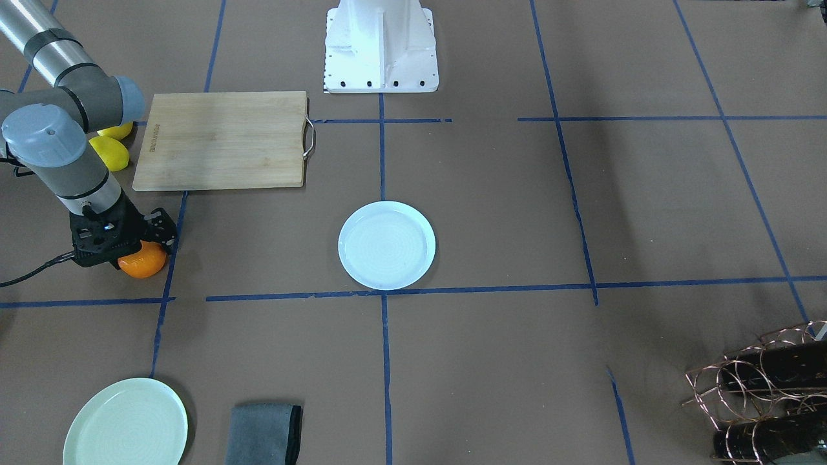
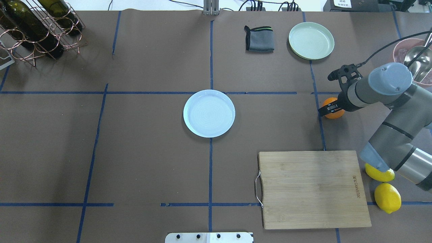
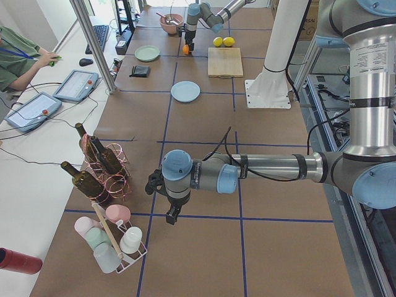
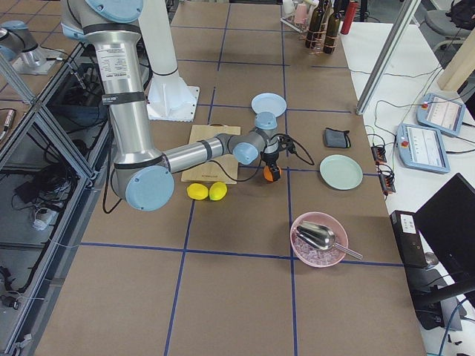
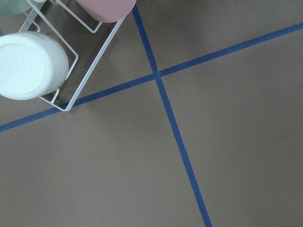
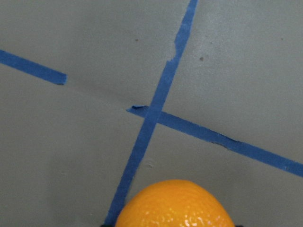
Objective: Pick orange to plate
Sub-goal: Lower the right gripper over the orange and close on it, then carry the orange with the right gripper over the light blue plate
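The orange [image 1: 146, 262] is by a blue tape line on the robot's right side of the table, and my right gripper [image 1: 132, 248] comes down over it. In the right wrist view the orange [image 6: 175, 205] fills the bottom centre, with dark fingertips just showing at both its sides; the gripper is still wide open and only starting to close. I cannot tell whether the fruit is off the table. The white, bluish plate [image 1: 386, 244] sits bare at the table's centre, well apart from the orange [image 2: 334, 114]. My left gripper [image 3: 170, 216] hovers far off near the cup rack; I cannot tell whether it is open or shut.
A bamboo cutting board [image 2: 312, 189] lies near the robot's base, with two lemons [image 2: 387, 197] beside it. A mint-green plate [image 2: 311, 40] and a grey cloth [image 2: 259, 38] sit at the far edge. A pink bowl with a scoop [image 4: 318, 239] and a wine-bottle rack [image 2: 33, 27] stand at the ends.
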